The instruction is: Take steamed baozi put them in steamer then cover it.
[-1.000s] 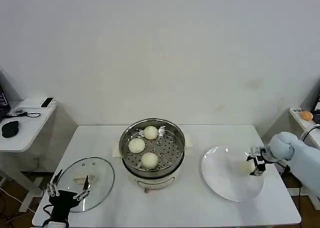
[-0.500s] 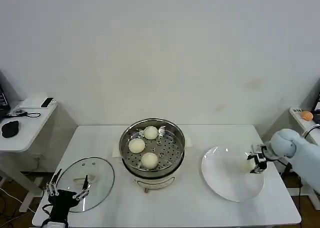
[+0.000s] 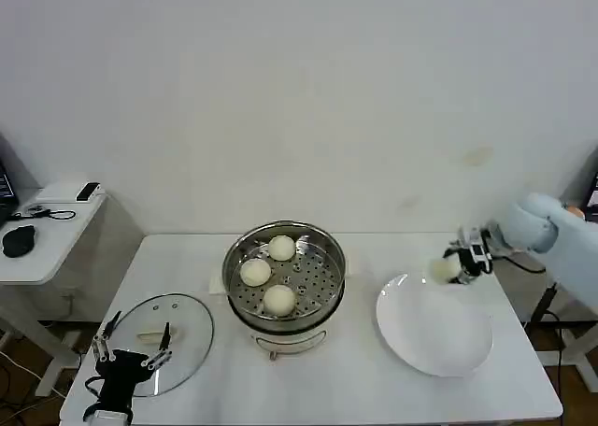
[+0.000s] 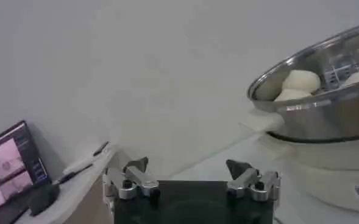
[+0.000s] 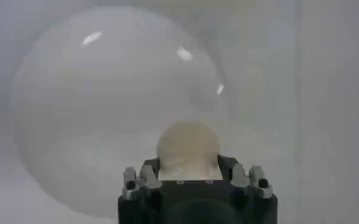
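Now the right gripper (image 3: 458,261) has its jaws clamped on a small round cream-white steamed baozi (image 3: 444,268), holding it in the air just above the far rim of the flat round white plate (image 3: 434,337). In the right wrist view the bun (image 5: 188,148) sits squarely between the black jaws (image 5: 188,176), with the plate (image 5: 75,115) spread out beneath it on the white surface (image 3: 360,389). Out from these jaws toward the robot's left, well apart from the held bun, stands the round shiny stainless-steel steamer (image 3: 284,281) with its perforated tray on a small white base. Three more buns lie in that tray: one at the far side (image 3: 282,248), one at the left (image 3: 255,272), one at the near side (image 3: 278,299), each apart from the others.

The left gripper (image 3: 131,359) hangs high over the near left corner of the surface, its jaws apart and holding nothing. Just beyond these jaws lies the round clear glass cover (image 3: 182,325) with its metal rim, flat on the surface with its pale beige handle (image 3: 152,333) up, beside the steamer. In the left wrist view the parted jaws (image 4: 191,176) point out past the steamer's steel wall (image 4: 325,115), where three buns (image 4: 298,85) peek over the rim.
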`<control>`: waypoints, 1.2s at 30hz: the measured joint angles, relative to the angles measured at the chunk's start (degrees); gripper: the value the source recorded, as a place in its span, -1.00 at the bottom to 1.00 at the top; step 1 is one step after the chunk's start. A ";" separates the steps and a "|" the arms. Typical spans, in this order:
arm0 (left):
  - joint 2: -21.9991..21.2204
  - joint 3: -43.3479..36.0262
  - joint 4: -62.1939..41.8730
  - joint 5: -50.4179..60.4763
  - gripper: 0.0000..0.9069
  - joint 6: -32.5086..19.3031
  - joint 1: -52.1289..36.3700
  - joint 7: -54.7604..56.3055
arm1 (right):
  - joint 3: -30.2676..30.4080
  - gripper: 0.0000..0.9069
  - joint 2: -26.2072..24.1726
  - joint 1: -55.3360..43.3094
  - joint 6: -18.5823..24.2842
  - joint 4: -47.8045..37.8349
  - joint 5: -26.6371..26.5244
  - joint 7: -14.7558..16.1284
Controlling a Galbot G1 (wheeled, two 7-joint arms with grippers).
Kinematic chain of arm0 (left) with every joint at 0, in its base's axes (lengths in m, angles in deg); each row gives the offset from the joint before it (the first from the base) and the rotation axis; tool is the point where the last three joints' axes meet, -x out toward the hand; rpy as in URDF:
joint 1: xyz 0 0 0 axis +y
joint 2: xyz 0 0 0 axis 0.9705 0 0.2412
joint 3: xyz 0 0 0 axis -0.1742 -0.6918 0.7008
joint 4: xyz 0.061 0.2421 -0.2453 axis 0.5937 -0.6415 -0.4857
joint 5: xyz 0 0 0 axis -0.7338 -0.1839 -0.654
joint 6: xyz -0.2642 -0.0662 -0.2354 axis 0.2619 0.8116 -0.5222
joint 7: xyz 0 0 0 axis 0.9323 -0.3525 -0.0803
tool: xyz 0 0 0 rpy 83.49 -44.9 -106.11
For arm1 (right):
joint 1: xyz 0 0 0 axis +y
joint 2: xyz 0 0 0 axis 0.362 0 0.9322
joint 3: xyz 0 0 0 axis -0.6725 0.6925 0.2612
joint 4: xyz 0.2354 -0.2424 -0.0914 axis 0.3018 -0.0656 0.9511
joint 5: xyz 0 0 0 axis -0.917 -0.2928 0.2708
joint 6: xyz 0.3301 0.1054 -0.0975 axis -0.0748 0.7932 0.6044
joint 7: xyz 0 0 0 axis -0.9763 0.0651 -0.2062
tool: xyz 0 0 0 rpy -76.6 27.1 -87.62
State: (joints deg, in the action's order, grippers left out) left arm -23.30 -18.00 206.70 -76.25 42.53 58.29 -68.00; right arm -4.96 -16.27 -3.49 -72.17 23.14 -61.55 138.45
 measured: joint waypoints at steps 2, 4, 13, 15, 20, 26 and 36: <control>0.02 0.04 -0.01 -0.01 1.00 0.00 -0.18 0.00 | 2.92 0.44 1.14 -3.97 -1.14 1.09 -2.64 -0.62; -0.09 0.13 0.01 -0.01 1.00 0.00 -0.29 0.00 | 5.35 0.44 2.47 -7.19 -2.38 1.94 -5.07 -1.32; -0.80 0.69 -0.02 0.01 1.00 0.00 -0.46 -0.02 | 13.56 0.47 10.66 -16.06 -9.35 3.48 -15.92 -6.31; -0.92 0.88 -0.05 0.00 1.00 0.00 -0.43 -0.02 | 14.65 0.47 12.57 -16.94 -10.95 3.55 -18.13 -7.69; -1.36 1.24 -0.05 0.00 1.00 0.00 -0.56 -0.06 | 16.47 0.47 17.30 -17.77 -14.84 3.25 -23.38 -11.66; -1.57 1.74 -0.22 -0.07 1.00 0.00 -0.55 -0.07 | 17.59 0.47 22.39 -17.52 -18.82 1.96 -28.60 -15.76; -1.60 2.02 -0.89 -0.19 1.00 -0.10 -0.73 -0.05 | 18.94 0.47 27.90 -14.63 -22.28 -0.05 -31.89 -19.31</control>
State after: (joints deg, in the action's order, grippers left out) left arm -24.90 -15.98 205.81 -76.43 42.43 57.56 -68.05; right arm 13.98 11.63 -18.12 -94.45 23.09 -93.44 119.15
